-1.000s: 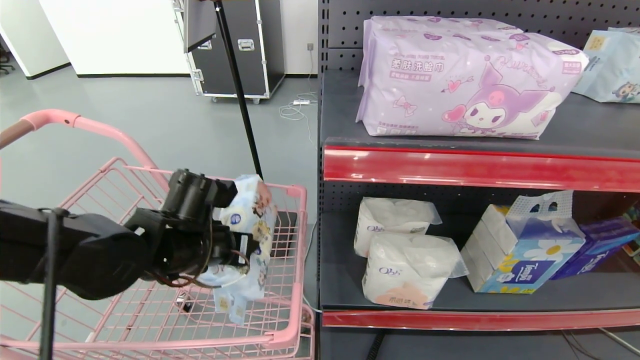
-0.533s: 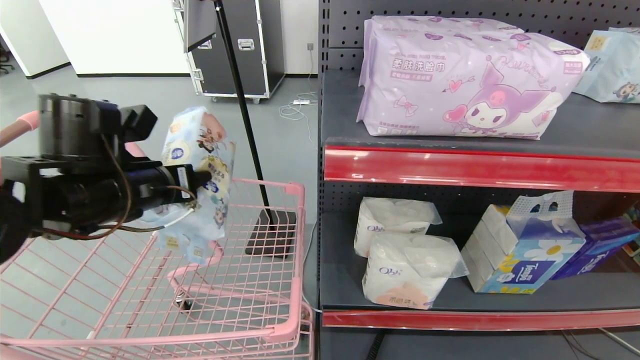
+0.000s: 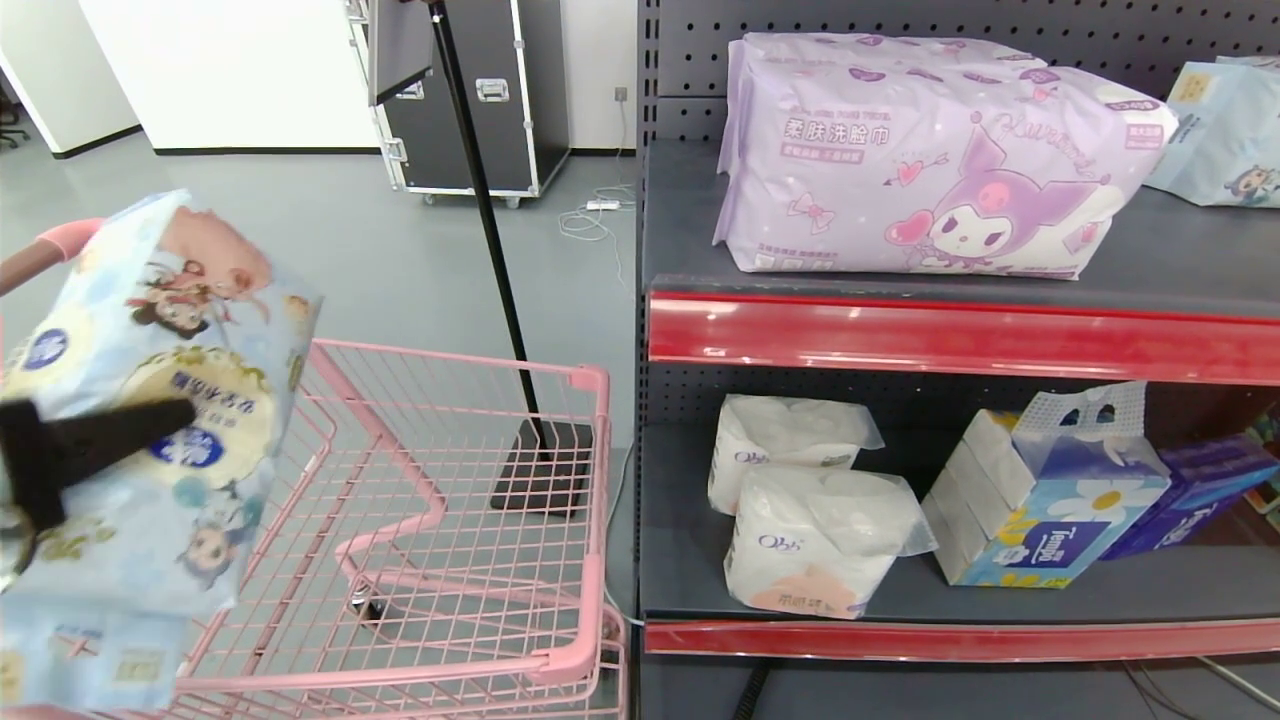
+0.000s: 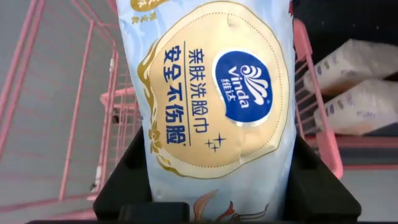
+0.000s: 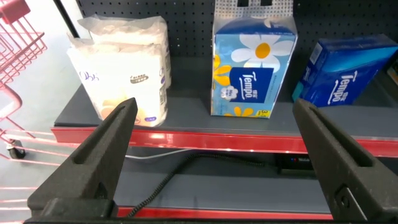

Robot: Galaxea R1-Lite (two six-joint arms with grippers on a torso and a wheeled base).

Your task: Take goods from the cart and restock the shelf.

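Tissue pack (image 3: 190, 310) higher — cart (image 3: 578, 655) below, shelf (image 3: 950, 340) beside

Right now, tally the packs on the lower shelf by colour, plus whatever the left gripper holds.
On the lower shelf:
White packs: 2
Blue flowered pack: 1
Dark blue pack: 1
In the left gripper:
Pale blue pack: 1
Total: 5

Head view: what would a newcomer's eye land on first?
The light-blue tissue pack, clamped in the left gripper at the far left above the pink cart. Next comes the big purple tissue pack on the upper shelf at right.
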